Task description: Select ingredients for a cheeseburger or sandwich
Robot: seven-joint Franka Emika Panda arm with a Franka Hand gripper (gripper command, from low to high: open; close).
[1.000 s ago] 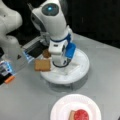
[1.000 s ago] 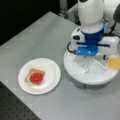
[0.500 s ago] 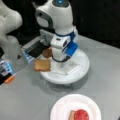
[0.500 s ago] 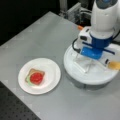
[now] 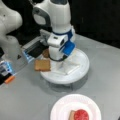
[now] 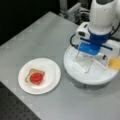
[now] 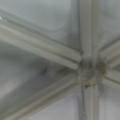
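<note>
The claw (image 6: 88, 58) is above the round white tray (image 6: 75, 72) at the right of a front view, over the raised ribs that split the tray into sections. The wrist view shows only those ribs (image 7: 50, 53) meeting at a hub (image 7: 91, 68), seen from very close. Whether the claw is wide, narrow or holding something cannot be told, since the arm's body hides its tips in both front views.

The chief risk, as a judgement, is contact with the ribs: with the claw still above the ribs, lowering it here could hit a rib and drag or tip the tray. A brown toast square (image 5: 42, 65) hangs over the tray's left rim in a front view, and a yellow cheese square (image 6: 115, 63) sits at the tray's right edge in a front view; a jolt to the tray could knock either off onto the table (image 6: 45, 32).

The sandwich (image 6: 35, 77) lies on a white plate (image 6: 51, 68) at the lower left of a front view, well apart from the claw. It shows toast, a sliver of green and a red tomato disc on top. It appears at the bottom edge of a front view (image 5: 78, 115).
</note>
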